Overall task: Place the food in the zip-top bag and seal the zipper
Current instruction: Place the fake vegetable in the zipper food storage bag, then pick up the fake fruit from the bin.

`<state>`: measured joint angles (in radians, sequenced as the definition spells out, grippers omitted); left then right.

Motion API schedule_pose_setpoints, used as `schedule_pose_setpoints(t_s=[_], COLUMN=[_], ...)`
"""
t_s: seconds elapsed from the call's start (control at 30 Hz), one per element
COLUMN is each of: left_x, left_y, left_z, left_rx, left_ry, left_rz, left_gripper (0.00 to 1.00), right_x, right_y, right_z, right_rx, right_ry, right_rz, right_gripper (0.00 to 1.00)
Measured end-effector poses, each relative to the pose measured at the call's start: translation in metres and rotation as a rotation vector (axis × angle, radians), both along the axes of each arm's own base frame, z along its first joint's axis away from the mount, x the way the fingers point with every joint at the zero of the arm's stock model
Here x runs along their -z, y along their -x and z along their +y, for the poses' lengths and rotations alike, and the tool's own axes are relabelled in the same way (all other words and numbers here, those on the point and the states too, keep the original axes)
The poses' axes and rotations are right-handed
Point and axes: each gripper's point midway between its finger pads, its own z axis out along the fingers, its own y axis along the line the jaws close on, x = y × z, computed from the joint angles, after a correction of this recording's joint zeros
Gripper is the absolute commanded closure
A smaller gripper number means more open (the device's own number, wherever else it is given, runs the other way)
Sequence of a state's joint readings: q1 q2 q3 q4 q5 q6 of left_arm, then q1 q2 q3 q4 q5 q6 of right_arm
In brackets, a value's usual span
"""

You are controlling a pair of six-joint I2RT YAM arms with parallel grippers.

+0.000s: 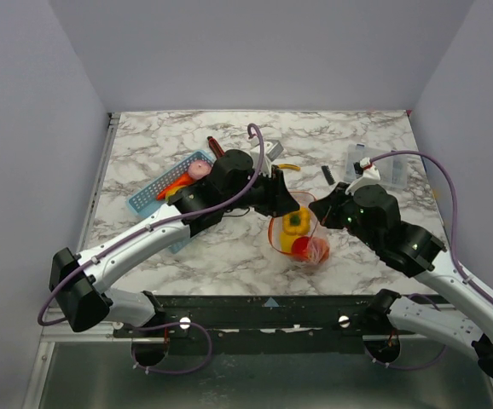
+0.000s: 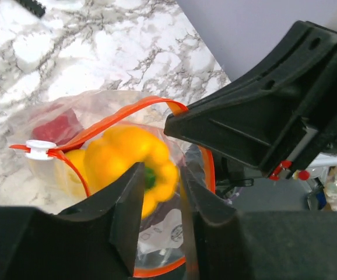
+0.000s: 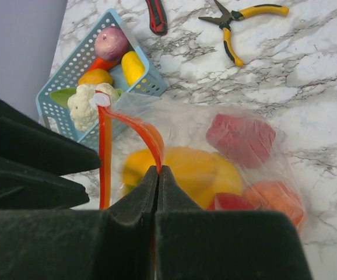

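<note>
While blue basket (image 3: 69, 69) sits far left on marble table (image 1: 229, 256), cauliflower (image 3: 82, 108) and other food still inside it, left gripper (image 2: 160, 192) hangs over zip-top bag (image 3: 186, 116) at centre, jaws narrowly parted, gripping nothing. Yellow pepper (image 2: 127, 157) visible through gap, inside bag mouth. Red piece (image 3: 241, 137), orange piece (image 3: 273, 198) also bagged. Zipper (image 3: 104, 157) unsealed, mouth gaping. Right gripper (image 3: 158, 175) pinched tight on zipper strip.
</note>
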<state>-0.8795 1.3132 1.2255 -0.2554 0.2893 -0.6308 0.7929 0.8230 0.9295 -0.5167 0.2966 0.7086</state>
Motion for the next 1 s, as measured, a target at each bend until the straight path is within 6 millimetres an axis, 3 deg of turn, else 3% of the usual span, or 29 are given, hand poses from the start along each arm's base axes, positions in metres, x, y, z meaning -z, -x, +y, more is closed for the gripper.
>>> schedule_pose_setpoints(t_s=[0.1,0.3,0.43,0.67,1.0], left_x=[0.008,0.012,0.0,-0.044,-0.06], left_y=[-0.003,-0.001,0.007,0.014,0.005], left_z=[-0.004,-0.001,0.009,0.046,0.105], left_rx=[0.0,0.002,0.006,-0.034,-0.183], left_ry=[-0.02,-0.039,-0.033,0.066,0.133], left_rz=[0.023,0.03,0.004,-0.087,-0.172], left_gripper=[0.45,0.45,0.42,0.35,0.23], right_x=[0.001,0.001,0.001,0.0,-0.004], right_y=[0.0,0.0,0.0,0.0,0.002], right_z=[0.0,0.0,0.0,0.0,-0.002], right_rx=[-0.001,-0.001,0.0,0.0,0.0], right_ry=[0.002,0.002,0.002,0.0,-0.01], right_rz=[0.002,0.002,0.002,-0.001,-0.011], right_gripper=[1.0,1.0,1.0,1.0,1.0])
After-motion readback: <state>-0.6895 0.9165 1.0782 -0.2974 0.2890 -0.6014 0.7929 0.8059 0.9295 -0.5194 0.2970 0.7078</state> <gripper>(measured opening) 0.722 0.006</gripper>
